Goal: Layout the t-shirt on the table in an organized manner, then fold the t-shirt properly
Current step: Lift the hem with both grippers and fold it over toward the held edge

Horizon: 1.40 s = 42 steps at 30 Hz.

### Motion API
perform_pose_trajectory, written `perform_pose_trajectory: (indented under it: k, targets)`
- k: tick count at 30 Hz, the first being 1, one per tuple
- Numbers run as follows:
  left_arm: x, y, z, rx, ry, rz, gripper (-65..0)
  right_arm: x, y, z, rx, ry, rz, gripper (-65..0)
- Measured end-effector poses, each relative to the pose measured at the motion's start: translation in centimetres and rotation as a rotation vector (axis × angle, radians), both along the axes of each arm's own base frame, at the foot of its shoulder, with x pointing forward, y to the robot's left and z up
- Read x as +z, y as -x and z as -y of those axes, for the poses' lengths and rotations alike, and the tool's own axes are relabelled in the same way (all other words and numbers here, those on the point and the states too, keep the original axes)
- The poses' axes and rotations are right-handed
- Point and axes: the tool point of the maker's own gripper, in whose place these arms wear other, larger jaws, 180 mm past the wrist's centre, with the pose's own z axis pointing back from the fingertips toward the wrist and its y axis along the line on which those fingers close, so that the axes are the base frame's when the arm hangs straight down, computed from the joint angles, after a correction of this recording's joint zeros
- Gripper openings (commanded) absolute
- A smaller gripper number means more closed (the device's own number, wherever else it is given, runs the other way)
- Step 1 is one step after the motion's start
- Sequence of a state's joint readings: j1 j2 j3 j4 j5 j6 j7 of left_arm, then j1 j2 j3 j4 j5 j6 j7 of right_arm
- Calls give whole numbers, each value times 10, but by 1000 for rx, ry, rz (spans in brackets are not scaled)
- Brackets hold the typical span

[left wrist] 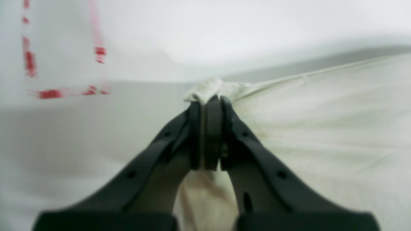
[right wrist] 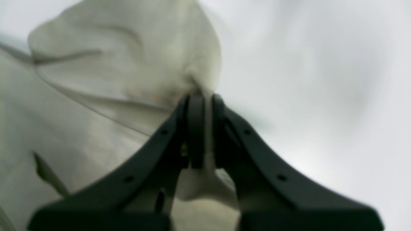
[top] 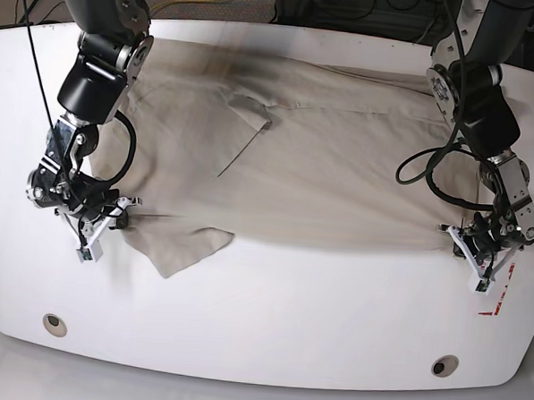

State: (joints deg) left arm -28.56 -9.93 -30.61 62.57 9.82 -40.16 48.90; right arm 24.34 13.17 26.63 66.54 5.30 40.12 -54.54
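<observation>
The beige t-shirt (top: 323, 158) lies spread wide across the white table (top: 269, 326), its near edge stretched between my two grippers. My left gripper (top: 451, 238) is at the shirt's near right corner. In the left wrist view this left gripper (left wrist: 208, 98) is shut on a bunched corner of the t-shirt (left wrist: 321, 128). My right gripper (top: 123, 209) is at the shirt's near left side. Up close the right gripper (right wrist: 204, 96) is shut on a fold of the t-shirt (right wrist: 112, 73). A sleeve (top: 188, 250) pokes out toward the front beside it.
Red dashed marks (top: 497, 297) sit on the table just in front of the left gripper, also seen as red dashes (left wrist: 49, 93) in the left wrist view. Two round grey holes (top: 54, 323) (top: 445, 364) lie near the front edge. Cables hang behind the table.
</observation>
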Motion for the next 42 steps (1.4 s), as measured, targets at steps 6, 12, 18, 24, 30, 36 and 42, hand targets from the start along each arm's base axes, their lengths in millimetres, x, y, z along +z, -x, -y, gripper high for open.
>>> perform_pose_trajectory:
  k: [6,12,18,24,30,36,42]
  targets:
    - [2,14,-7,8,-44,-27,-650,11,15,10,5,78,-17,-621]
    - [6,30,-15,15,-99,-19,-650,33,25,13,18,152,26,-621]
    - [2,45,-18,13,-129,-26,-650,38,47,16,25,218,-8,-621]
    - [-4,62,-18,7,-154,-41,-650,45,67,15,31,277,2,-621]
    - [-13,82,-21,3,-181,-70,-650,42,92,13,31,302,-17,-618]
    - [-24,97,-21,-2,-185,-103,-650,34,116,18,-20,291,-61,-615]
    - [-35,111,-21,-6,-186,-137,-646,19,136,18,-16,291,-113,-601]
